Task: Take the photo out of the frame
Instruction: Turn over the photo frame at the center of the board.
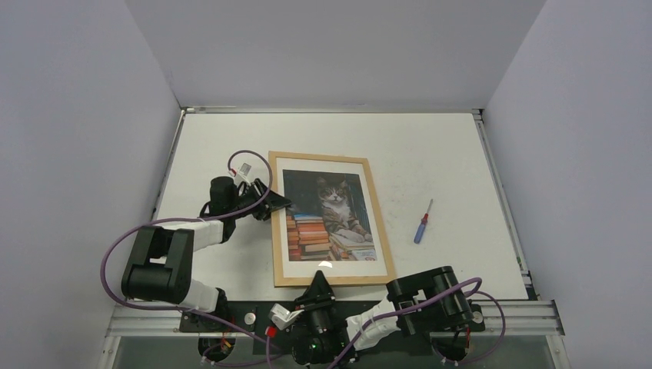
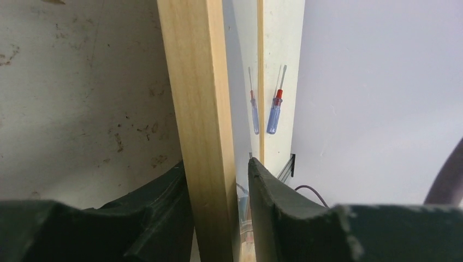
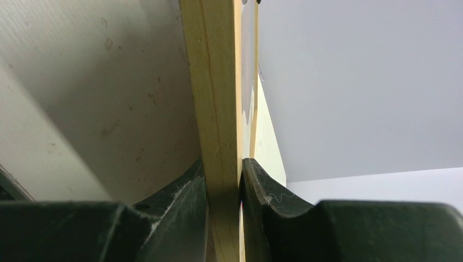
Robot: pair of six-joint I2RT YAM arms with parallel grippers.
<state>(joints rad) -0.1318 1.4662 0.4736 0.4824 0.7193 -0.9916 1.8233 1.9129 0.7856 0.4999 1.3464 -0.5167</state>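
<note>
— Right pincer [image 3: 224, 164], status: clamped across the frame [image 1: 319, 156], both pads hard against the wood at the middle of the near short rail.

— And your other one?

— Left pincer [image 2: 215, 161] straddles the long rail on its own side. The outer pad meets the wood. On the glass side a thin bright strip shows beside the inner pad, so I cannot tell whether it grips or merely brackets.

— Where does the frame lie from you?

— Held above the table [image 1: 446, 161], directly ahead of my right pincer, with its long axis running straight away from those jaws. From my left pincer it spreads sideways, and the long axis crosses in front of the fingers.

— The photo?

— Photo [image 1: 329, 215], a cat on books, faces up under glass. It sits inside the rails, beyond my right fingertips and inboard of my left. Assessment: access is probably from the underside, so the frame needs turning about its long axis. My left pincer, on the long rail, is better placed to lift.

— Anything else?

— Screwdriver [image 1: 422, 223], well apart from both pincers, beyond the far long rail from my left pincer.
</note>
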